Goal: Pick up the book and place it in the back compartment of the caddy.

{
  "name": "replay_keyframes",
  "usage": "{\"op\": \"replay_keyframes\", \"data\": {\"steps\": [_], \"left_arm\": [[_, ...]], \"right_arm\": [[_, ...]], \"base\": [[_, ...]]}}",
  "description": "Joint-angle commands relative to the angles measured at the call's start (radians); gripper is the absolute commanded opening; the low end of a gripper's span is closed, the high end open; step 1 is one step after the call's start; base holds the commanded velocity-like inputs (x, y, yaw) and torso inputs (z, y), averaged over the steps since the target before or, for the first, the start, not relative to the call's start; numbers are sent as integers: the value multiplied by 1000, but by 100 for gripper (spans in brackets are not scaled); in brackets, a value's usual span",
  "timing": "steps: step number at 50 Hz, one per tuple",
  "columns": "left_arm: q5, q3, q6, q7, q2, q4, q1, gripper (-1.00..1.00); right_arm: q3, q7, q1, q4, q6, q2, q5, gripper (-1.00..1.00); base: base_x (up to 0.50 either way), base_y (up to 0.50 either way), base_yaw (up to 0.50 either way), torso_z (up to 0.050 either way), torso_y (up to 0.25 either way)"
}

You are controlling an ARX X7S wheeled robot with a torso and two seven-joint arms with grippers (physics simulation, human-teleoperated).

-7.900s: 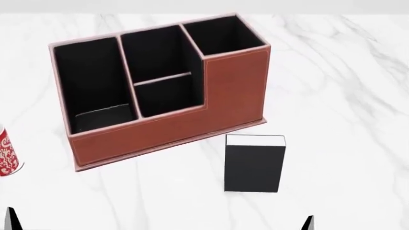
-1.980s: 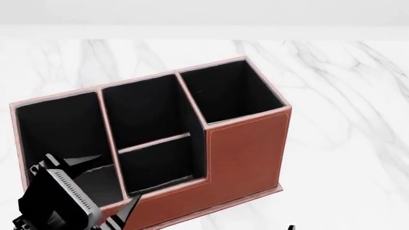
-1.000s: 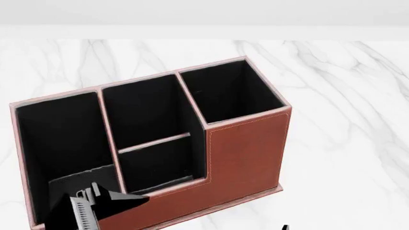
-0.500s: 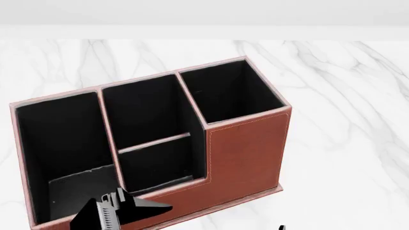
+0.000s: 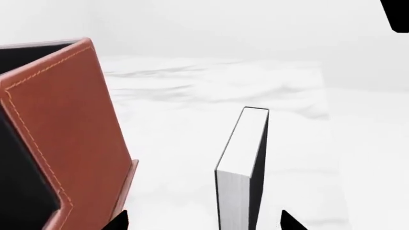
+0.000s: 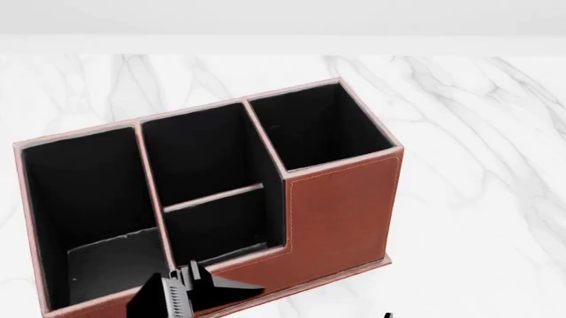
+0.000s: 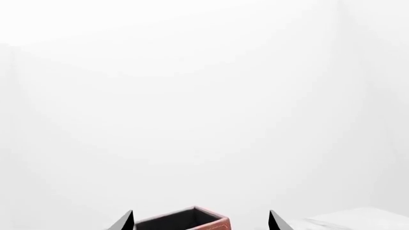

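The black book (image 5: 243, 167) with white page edges stands upright on the marble table in the left wrist view, just beyond my open, empty left gripper (image 5: 203, 223). It is out of the head view. The reddish-brown caddy (image 6: 340, 205) fills the head view, and its corner shows in the left wrist view (image 5: 70, 139). Its back compartment (image 6: 221, 222) is the tall pocket at the right end. My left arm (image 6: 190, 296) is low, in front of the caddy's low wall. My right gripper (image 7: 201, 223) is open and empty, held high, with the caddy's tall end pocket (image 7: 191, 221) far beyond it.
The white marble table (image 6: 478, 132) stretches to the right of and behind the caddy, and its far edge (image 5: 323, 91) shows beyond the book. One black fingertip (image 6: 388, 315) of the right gripper shows at the bottom of the head view.
My left arm has moved to the right along the caddy's front wall and dropped lower in the head view. The caddy has not moved.
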Motion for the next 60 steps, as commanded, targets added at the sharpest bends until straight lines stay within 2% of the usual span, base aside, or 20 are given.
{"op": "replay_keyframes", "data": {"steps": [1, 23, 41, 60], "left_arm": [[4, 9, 41, 35, 50, -99, -26, 100], [13, 40, 96, 97, 150, -263, -74, 100], [21, 60, 132, 120, 197, -350, -84, 100], [45, 85, 185, 153, 280, -552, -133, 100]], "right_arm": [[-3, 2, -3, -3, -4, 4, 0, 100], [-9, 5, -1, -3, -6, 12, 8, 100], [-17, 8, -2, 0, -9, 14, 4, 100], [-18, 14, 0, -3, -10, 20, 6, 100]], "base": [[0, 0, 0, 0, 0], [0, 0, 0, 0, 0], [0, 0, 0, 0, 0], [0, 0, 0, 0, 0]]}}
